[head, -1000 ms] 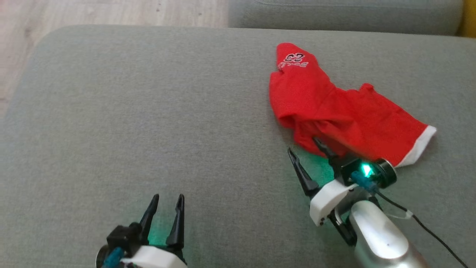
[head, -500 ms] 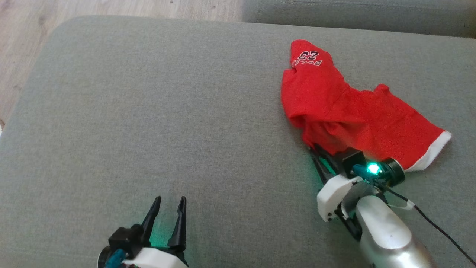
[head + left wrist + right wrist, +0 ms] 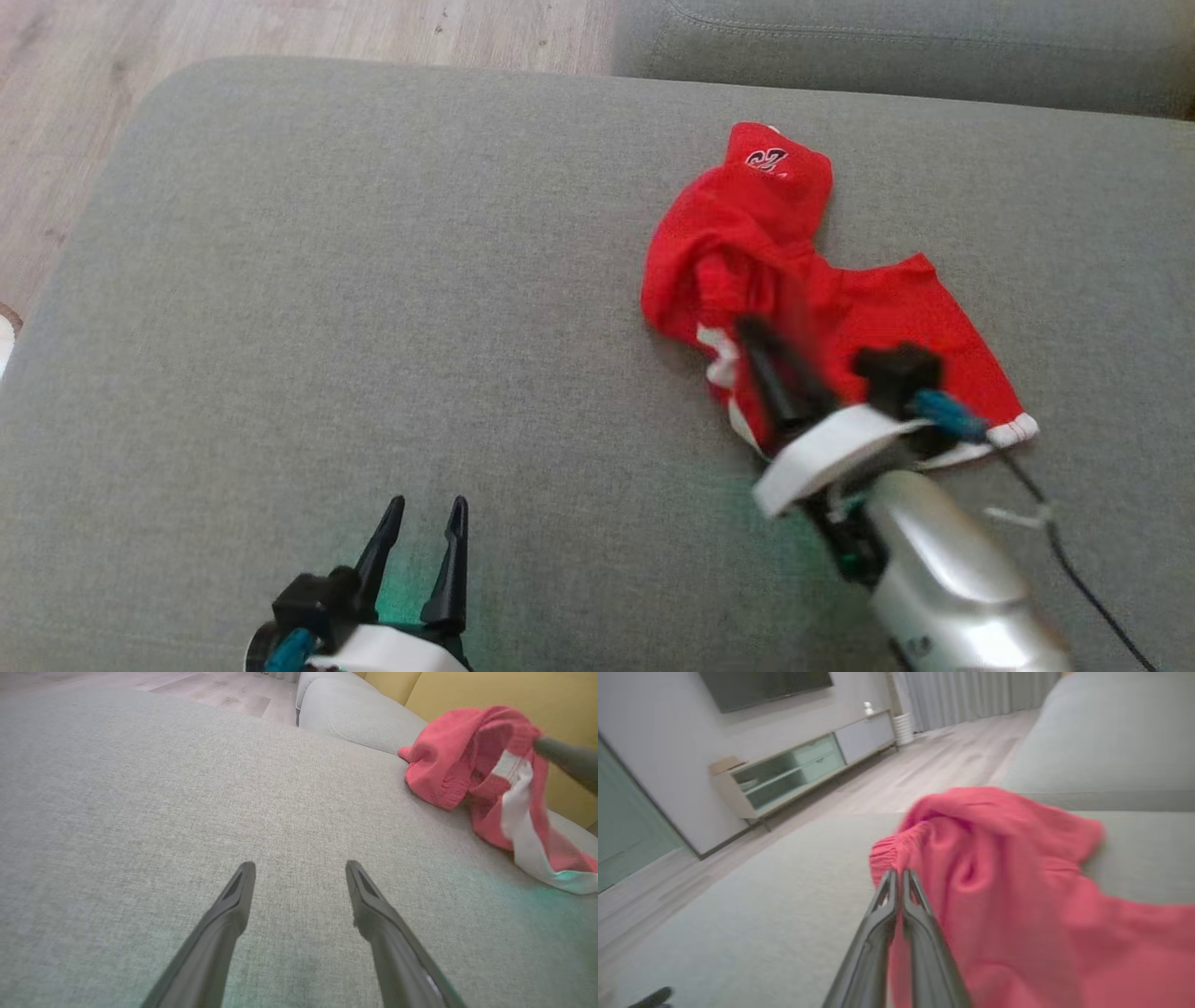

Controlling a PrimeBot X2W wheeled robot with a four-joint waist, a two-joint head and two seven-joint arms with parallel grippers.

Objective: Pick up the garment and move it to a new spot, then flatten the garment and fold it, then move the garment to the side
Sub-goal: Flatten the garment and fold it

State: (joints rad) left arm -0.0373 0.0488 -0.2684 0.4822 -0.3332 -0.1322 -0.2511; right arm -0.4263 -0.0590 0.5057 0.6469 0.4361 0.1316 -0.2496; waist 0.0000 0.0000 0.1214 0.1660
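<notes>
Fingers (image 3: 878, 924) of the right gripper (image 3: 899, 873) are squeezed together on what looks like a fold (it's pretty blurry) of the crumpled red fabric garment with white trim (image 3: 738, 233), which is bunched on the right side of the grey fabric sofa cushion (image 3: 373, 280), while the left gripper (image 3: 427, 504) hangs spread apart over bare cushion, well apart from it.

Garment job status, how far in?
Done: right claw shut on the red garment's edge. In hand: the pickup, with that edge raised off the grey cushion, the rest lying on it. Left: carry to a new spot, flatten, fold, move aside. The left claw is open, holding nothing.
</notes>
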